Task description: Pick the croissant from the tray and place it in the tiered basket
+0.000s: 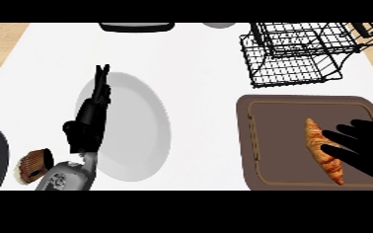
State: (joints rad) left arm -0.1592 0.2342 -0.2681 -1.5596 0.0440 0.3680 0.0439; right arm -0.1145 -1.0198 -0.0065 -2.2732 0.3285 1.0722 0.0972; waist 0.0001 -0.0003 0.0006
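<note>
Right robot hand: comes in from the right edge, low over the brown tray. Fingers extended and spread, tips reaching toward the croissant; the lower finger looks to touch its right flank about mid-length. Not curled round it, nothing held.

Croissant: lies flat on the tray's right half, long axis running from upper left to lower right, narrow end up.

Tray: dark brown, rounded corners, raised inner rim, on the white table at right. Its lower edge runs out of view.

Tiered basket: black wire, just beyond the tray's far edge at upper right, apart from it. Upper tier sits above the lower one.

Left robot hand: at left, over the left rim of a white plate. Fingers straight, held together, pointing away from the robot; holds nothing. Grey forearm rises from the lower edge.

Chocolate muffin: in a paper cup, lower left, beside the left forearm.

Far edge of table: a dark flat object and a pale rounded one, both cut off.

No brand, label or readable writing anywhere.
</note>
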